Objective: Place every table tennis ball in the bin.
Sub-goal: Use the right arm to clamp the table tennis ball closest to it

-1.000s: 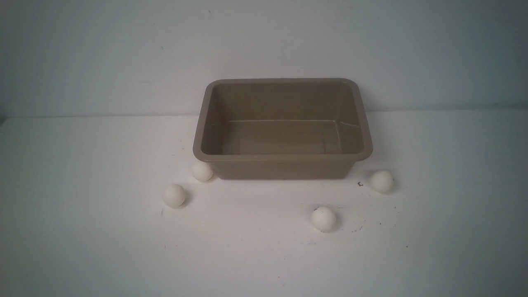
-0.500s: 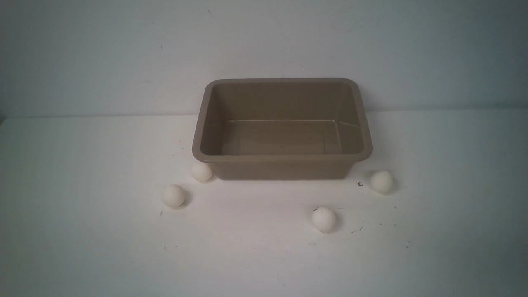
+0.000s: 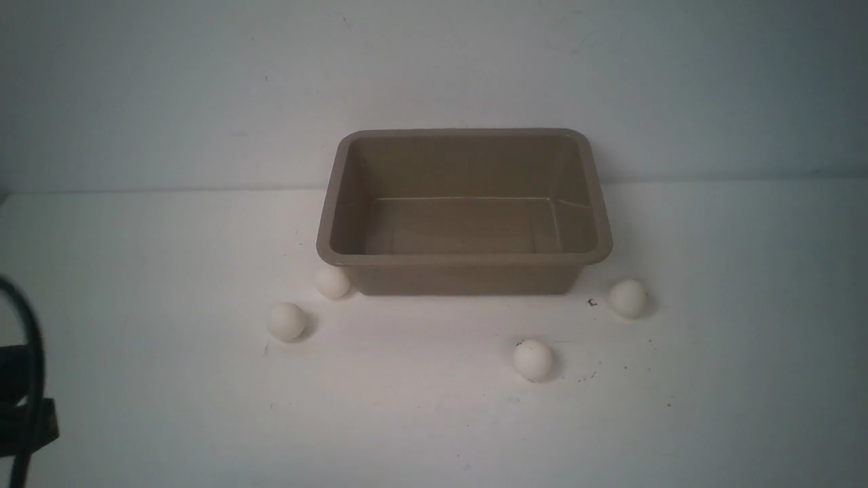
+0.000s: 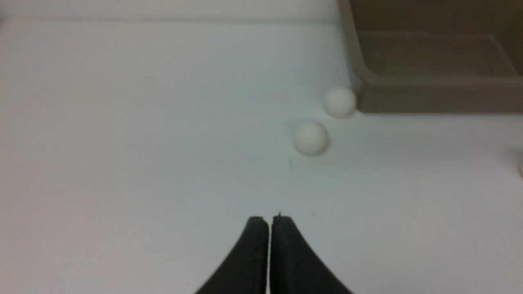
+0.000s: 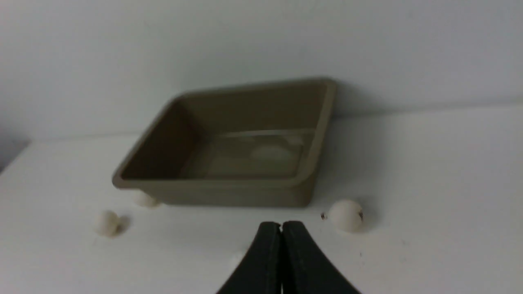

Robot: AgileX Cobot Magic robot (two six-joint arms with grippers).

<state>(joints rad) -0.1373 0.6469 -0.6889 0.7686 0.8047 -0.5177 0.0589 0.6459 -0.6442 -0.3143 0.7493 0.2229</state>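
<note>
**Nothing picked up yet, so where to start?**

The bin (image 3: 464, 258) sits mid-worktop (image 3: 135, 285) toward the far edge, with nothing in it. All four targets lie on its near side. The corner ball (image 3: 333, 282) is tucked at the bin's front-left corner, maybe touching the wall, hard to say. The left ball (image 3: 287, 321) is just beside it, nearer the left edge. The front ball (image 3: 532, 359) lies toward the near edge. The right ball (image 3: 627, 298) is off the front-right corner.

The left gripper (image 4: 269, 220) has its jaws pressed together on nothing, and so does the right gripper (image 5: 281, 224).

The left one looks roughly lined up on the left ball, but the right gripper probably goes first. It should spread its jaws wide while high, drop straight down to straddle its ball, then squeeze gently, since a smooth sphere squirts out easily. The corner ball is better saved for later, because the wall leaves little finger room.
</note>
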